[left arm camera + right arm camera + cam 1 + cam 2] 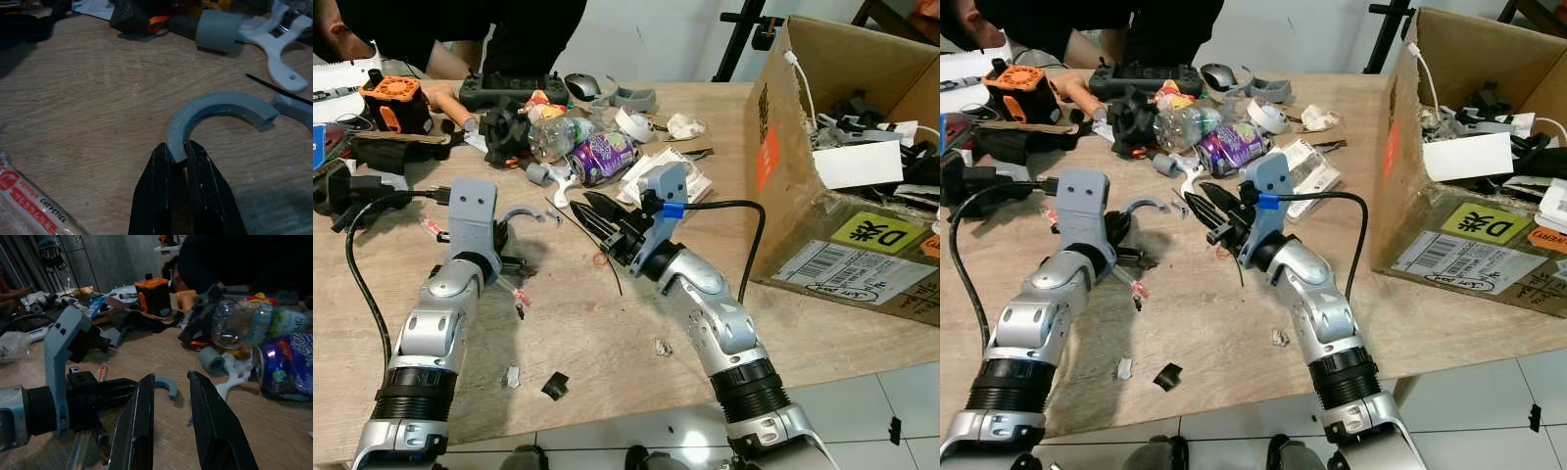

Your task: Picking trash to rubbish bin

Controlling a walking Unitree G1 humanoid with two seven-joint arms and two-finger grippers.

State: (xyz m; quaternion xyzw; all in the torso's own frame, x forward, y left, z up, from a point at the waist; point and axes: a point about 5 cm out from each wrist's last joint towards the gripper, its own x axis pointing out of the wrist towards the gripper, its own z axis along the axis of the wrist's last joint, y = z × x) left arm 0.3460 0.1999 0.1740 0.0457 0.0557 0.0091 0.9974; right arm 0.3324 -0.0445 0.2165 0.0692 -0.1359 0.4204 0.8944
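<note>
Left gripper jaws pinching grey curved piece, far end in view

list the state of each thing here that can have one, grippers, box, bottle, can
left gripper: shut on the grey curved piece, low at the table
right gripper: open, holding nothing, above the table
cardboard box: open at the top, cables and parts inside
plastic bottle: crushed, lying on its side
purple can: dented, lying on its side
chopstick wrapper: flat on the table
</note>
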